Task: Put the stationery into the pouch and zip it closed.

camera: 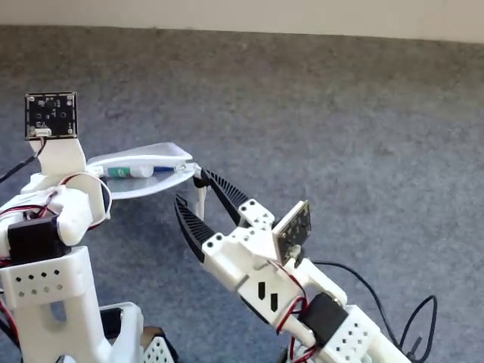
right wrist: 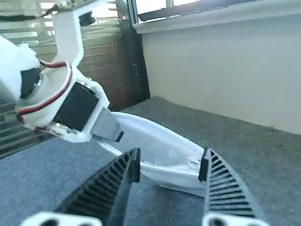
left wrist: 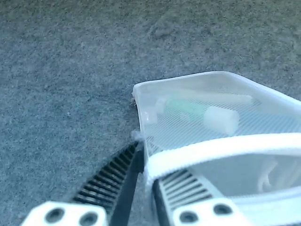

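Gripping the rim of the pouch [left wrist: 225, 94], the left tool [left wrist: 146, 165] is clamped on the thick white band at the pouch's edge, with one black ribbed finger [left wrist: 110, 176] on the outside and the other under the mesh. The right tool [camera: 190, 189] stands at the opposite end of the pouch [camera: 140, 185] with its jaws spread wide and nothing between them. In the high view one black fingertip sits right at the pouch's corner; whether it touches cannot be told. From the right wrist, the pouch [right wrist: 155, 141] lies just beyond the right tool [right wrist: 170, 155], and a small pull tab [right wrist: 192, 162] at the near corner shows in the gap between the two ribbed fingers.

The pouch is white, long and flat, with a fine see-through mesh side and a solid white border. Its mouth gapes open along the top edge. It is held up left of centre, well above the grey, felt-like worktop [camera: 340, 136]. Inside lie a green tube with a white cap and a pen [camera: 125, 172] with a blue part, lengthwise along the pouch. The left wrist view shows the pen [left wrist: 186, 108] through the mesh, next to the tube's stubby white cap [left wrist: 221, 120].
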Tool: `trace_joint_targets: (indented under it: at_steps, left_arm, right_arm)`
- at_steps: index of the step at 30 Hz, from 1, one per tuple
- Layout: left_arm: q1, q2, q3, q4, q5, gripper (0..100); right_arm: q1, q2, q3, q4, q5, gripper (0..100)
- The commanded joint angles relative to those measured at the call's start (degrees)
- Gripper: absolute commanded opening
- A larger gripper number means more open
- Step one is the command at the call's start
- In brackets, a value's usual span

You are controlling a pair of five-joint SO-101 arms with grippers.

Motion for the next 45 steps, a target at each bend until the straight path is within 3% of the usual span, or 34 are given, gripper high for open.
trace_joint_targets:
  at_steps: [1,7,12,28,45]
  left_arm:
    - [0.9,-0.5,-0.7,-0.3,0.4,1]
    - [0.9,-0.5,-0.7,-0.3,0.4,1]
    - [0.9,-0.5,-0.7,-0.2,0.4,1]
    - [0.9,-0.5,-0.7,0.2,0.3,1]
    - [0.9,-0.5,-0.6,0.2,-1.6,1]
  right_arm:
    - [0.3,-2.0,0.0,2.8,0.4,19.3]
    - [7.2,4.6,2.8,2.5,0.2,19.2]
    - [8.4,14.7,2.2,1.1,0.2,19.2]
    - [8.4,42.6,1.0,-30.6,0.5,19.1]
    - [10.9,52.7,-6.8,-32.2,0.6,19.1]
